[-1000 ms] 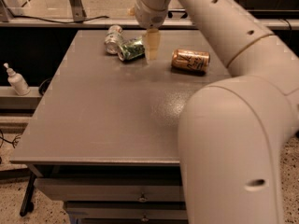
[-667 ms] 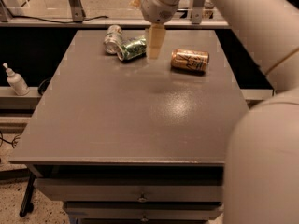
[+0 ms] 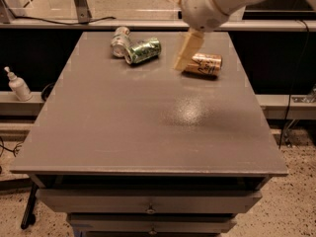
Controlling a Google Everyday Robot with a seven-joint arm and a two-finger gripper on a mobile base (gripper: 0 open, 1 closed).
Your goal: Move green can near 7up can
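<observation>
Grey table (image 3: 98, 147) with three drink cans lying on their sides along its far half. The green can (image 3: 143, 51) rests at the far left, its long axis slanting up to the right, with its left end touching or just beside the 7up can (image 3: 120, 41), so the two already lie close together. A gold can (image 3: 202, 64) lies apart to the right. The gripper (image 3: 181, 63) hangs above the table between the green can and the gold can, nearer the gold one, tilted and carrying nothing; whether it is spread or pressed together cannot be told. A white bottle (image 3: 17, 85) stands on a ledge off the table's left side. Handling, as judged: the green can is likely thin metal, light, smooth and fairly slippery, stiff along its length but easily dented at the wall, and free to roll while on its side. The best hold is probably across the middle of the barrel, squeezing gently at right angles to its long axis.
</observation>
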